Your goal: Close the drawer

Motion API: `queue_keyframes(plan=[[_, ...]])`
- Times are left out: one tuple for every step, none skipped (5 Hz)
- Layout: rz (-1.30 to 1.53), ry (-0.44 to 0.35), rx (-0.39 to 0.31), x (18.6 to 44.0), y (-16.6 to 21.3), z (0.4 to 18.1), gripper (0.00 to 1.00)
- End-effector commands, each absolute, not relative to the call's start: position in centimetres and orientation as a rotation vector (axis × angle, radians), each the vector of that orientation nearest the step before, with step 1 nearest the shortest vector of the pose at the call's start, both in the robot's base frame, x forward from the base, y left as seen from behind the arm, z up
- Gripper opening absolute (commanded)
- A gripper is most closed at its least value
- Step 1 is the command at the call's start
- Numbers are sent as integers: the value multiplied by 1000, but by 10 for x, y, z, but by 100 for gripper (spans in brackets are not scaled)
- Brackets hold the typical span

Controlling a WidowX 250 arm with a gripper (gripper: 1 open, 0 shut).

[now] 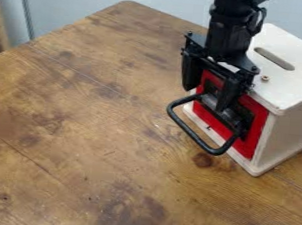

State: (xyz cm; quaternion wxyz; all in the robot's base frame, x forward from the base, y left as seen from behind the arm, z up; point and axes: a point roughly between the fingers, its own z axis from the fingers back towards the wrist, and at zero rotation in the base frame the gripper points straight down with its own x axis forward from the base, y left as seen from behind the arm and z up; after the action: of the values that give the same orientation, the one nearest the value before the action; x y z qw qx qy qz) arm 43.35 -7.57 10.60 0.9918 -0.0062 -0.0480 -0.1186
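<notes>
Right now the claw [218,79] hangs spread wide, gripping nothing, against the red drawer [237,118] front, which looks nearly flush in the white cabinet [293,83]. Its black loop handle [200,126] juts toward 8 o'clock; closing likely pushes toward 2 o'clock.

We see soft, even, fairly bright light with no glare; the loop handle [201,126] casts a faint shadow on the wooden table [85,128]. Fine detail is blurry and low-resolution throughout.
</notes>
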Motion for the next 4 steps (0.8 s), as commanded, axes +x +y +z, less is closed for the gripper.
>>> queue_keyframes(plan=[[-232,-289,-49,453,-110,146,100],[-247,-290,-51,453,-118,159,100],[-275,-302,-56,447,-118,178,100],[-303,-317,-59,441,-117,199,100]])
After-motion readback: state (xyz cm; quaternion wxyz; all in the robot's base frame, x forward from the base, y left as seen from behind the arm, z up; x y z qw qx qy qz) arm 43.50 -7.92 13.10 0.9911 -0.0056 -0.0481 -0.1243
